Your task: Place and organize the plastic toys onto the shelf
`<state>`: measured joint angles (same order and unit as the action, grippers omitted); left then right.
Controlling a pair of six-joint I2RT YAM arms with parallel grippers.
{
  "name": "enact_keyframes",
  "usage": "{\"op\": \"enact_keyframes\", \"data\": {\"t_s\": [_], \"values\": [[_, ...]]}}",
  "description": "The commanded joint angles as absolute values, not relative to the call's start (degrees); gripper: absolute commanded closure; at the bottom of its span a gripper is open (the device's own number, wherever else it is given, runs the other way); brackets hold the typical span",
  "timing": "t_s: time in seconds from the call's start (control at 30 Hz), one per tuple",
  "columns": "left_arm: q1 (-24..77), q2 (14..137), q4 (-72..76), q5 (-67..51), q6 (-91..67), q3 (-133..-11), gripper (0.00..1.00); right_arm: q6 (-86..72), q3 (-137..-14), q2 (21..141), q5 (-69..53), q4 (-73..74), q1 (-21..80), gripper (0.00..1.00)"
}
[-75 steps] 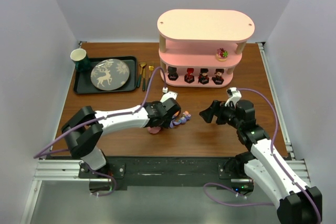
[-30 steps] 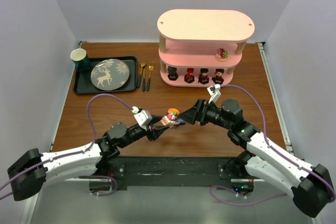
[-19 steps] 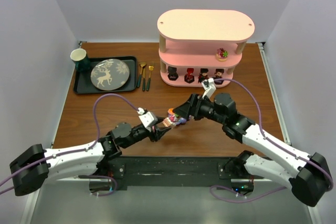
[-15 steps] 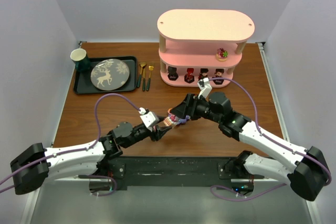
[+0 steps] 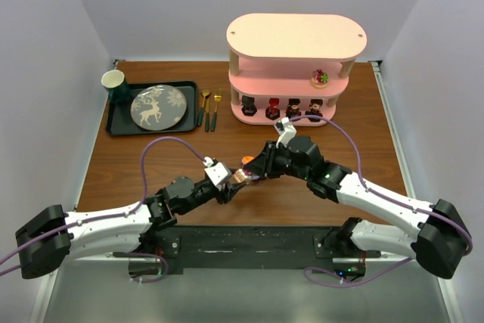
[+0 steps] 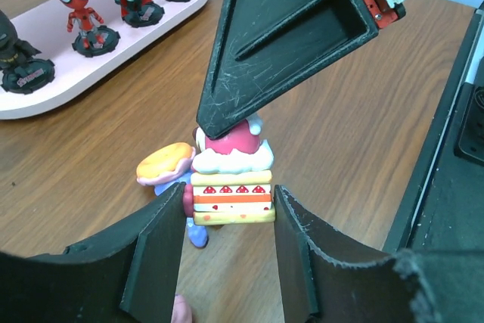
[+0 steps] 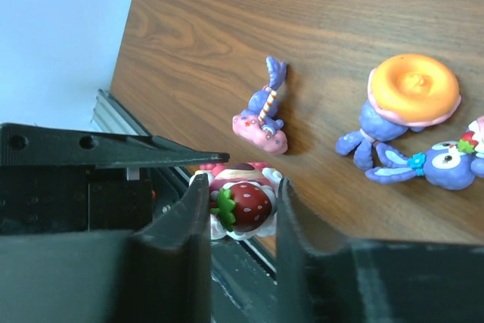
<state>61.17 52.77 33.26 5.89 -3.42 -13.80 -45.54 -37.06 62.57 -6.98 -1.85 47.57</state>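
Observation:
A layered cake toy with a strawberry on top (image 6: 231, 179) hangs above the table, and my left gripper (image 6: 229, 209) is shut on its sides. My right gripper (image 7: 242, 202) has come in from the right and is shut on the toy's strawberry top (image 7: 246, 206). From above, both grippers meet at this toy (image 5: 246, 164) in front of the pink shelf (image 5: 296, 35). Several dark figurines (image 5: 293, 110) stand on the lowest tier, and a small pink and red toy (image 5: 320, 77) sits on the middle tier. Purple bunny toys (image 7: 412, 88) (image 7: 446, 164) and a pink toy (image 7: 261, 126) lie on the table below.
A black tray (image 5: 113, 122) at the back left holds a deer plate (image 5: 158, 106) and a green cup (image 5: 113, 81). Gold spoons (image 5: 210, 107) lie beside it. The metal rail (image 5: 249, 240) runs along the table's near edge.
My right arm has swung left to the toy held by my left gripper, and its jaws have closed from wide open onto the toy's top. The left gripper has kept its hold.

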Motion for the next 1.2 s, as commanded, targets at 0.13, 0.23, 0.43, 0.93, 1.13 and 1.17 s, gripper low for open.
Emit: {"op": "enact_keyframes", "data": {"t_s": [0.13,0.23,0.43,0.93,1.13,1.17], "values": [[61.44,50.10,33.14,5.63,-8.52,-16.26,0.58,-37.99,-38.94,61.00,-6.06,-2.29,47.90,1.00],[61.35,47.64,30.24,5.36,-12.47,-16.61,0.34,-32.97,-38.94,59.42,-5.63,-2.02,47.73,1.00],[59.51,42.19,26.72,-1.91,-18.19,-16.35,0.05,-18.91,-38.58,57.83,-16.76,-5.17,43.34,1.00],[49.31,46.31,36.03,-25.05,-22.41,-16.69,0.00,6.67,-47.72,63.10,-65.47,3.78,33.58,1.00],[49.39,48.16,35.86,-25.13,-20.04,-19.15,0.00,9.92,-49.74,63.98,-66.98,7.45,33.75,1.00],[49.31,48.43,35.95,-25.75,-20.13,-19.51,0.00,10.54,-50.09,64.16,-66.97,8.17,33.75,1.00]]}}
